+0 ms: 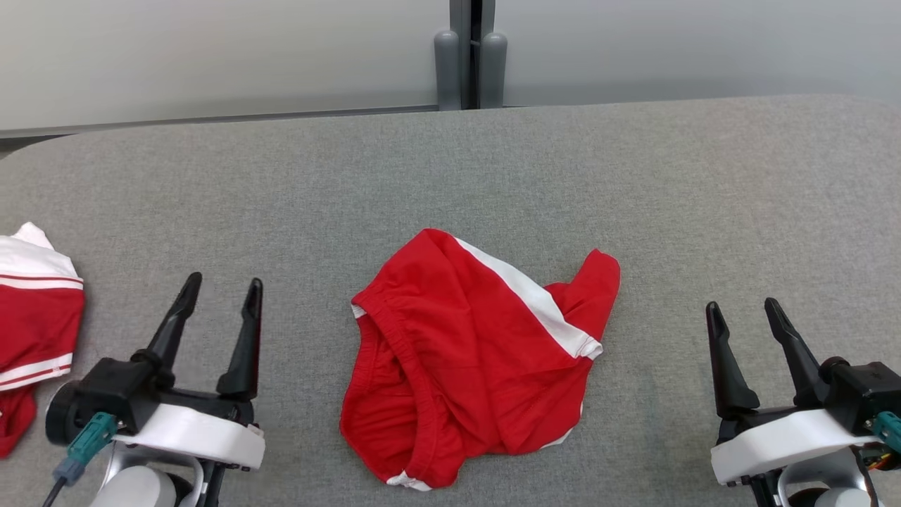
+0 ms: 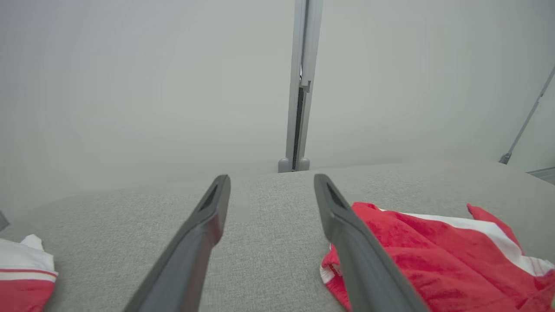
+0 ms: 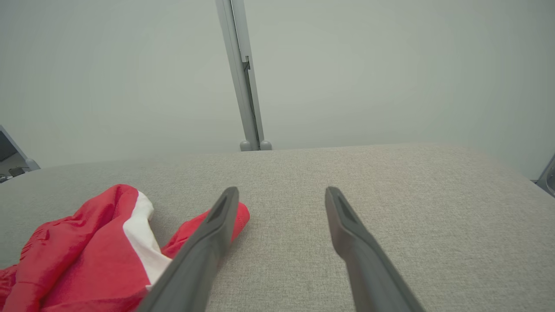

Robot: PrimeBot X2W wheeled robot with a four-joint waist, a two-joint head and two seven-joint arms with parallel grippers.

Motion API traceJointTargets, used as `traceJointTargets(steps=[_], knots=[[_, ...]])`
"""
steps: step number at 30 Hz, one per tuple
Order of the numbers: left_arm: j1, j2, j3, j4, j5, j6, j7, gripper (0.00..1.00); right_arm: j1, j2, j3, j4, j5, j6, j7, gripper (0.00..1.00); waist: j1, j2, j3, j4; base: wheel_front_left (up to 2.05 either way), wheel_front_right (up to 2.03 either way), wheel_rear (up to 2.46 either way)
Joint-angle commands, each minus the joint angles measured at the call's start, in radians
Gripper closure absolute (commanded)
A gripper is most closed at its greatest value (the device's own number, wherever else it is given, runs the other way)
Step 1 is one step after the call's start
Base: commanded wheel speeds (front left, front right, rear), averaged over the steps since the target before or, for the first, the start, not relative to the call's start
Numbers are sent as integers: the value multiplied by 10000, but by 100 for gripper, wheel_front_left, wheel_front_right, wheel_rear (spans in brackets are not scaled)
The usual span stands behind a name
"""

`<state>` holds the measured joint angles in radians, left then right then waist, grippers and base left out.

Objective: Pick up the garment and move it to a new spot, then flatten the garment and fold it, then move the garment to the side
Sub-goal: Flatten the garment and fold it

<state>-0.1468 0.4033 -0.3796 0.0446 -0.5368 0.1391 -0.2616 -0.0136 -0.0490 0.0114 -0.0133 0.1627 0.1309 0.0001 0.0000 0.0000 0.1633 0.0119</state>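
nothing to read here: no text, label, brand, number or sign is legible in any of the three views.
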Motion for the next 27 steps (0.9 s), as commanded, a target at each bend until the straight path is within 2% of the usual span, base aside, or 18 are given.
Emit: traceJointTargets(steps=[1, 9, 27], knots=[[160, 0, 266, -65, 126, 36, -37, 0, 117, -26, -16, -36, -95, -3, 46, 0, 0, 0, -137, 55, 0, 0, 0], [776, -94, 1184, -6, 643, -236, -40, 0, 307, -28, 73, -187, -107, -3, 271, 0, 0, 0, -430, 159, 0, 0, 0], [919, -401, 1539, 326, 1017, -747, -42, 0, 306, -26, 69, -174, -23, -3, 280, 0, 0, 0, -370, 218, 0, 0, 0]])
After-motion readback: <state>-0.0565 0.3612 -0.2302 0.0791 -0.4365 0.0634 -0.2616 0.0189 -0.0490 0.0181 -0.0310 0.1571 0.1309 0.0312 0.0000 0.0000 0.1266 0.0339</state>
